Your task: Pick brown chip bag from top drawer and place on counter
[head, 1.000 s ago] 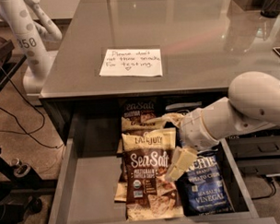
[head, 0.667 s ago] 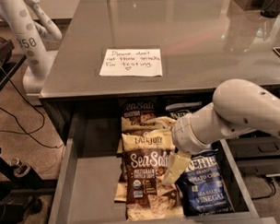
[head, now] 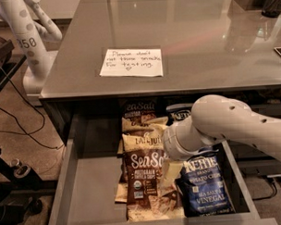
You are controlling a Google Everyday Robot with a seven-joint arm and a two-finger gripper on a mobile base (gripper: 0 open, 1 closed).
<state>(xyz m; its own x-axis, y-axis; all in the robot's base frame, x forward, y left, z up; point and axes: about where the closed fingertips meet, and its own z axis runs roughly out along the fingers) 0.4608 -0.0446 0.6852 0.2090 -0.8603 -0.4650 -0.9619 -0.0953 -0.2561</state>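
Note:
The top drawer (head: pixel 94 181) is pulled open below the counter (head: pixel 198 43). A brown chip bag (head: pixel 144 183) with white "Sea Salt" script lies flat near the drawer's front, about in the middle. A second brown Sea Salt bag (head: pixel 138 113) lies at the back, partly under the counter edge. My gripper (head: pixel 169 171) hangs from the white arm (head: pixel 224 125), which comes in from the right. It reaches down inside the drawer at the right edge of the front brown bag, between it and a blue bag. Contact with the bag cannot be told.
A blue Kettle bag (head: pixel 203 186) lies right of the brown bag, another (head: pixel 180 114) at the back. A third brown bag with a cream top lies between the other two. A white note (head: pixel 132 62) is on the counter. Another white robot (head: pixel 29 44) stands at the left, cables on the floor.
My arm has swung left and lower into the drawer, bringing the gripper closer to the front brown bag. The bags have not moved.

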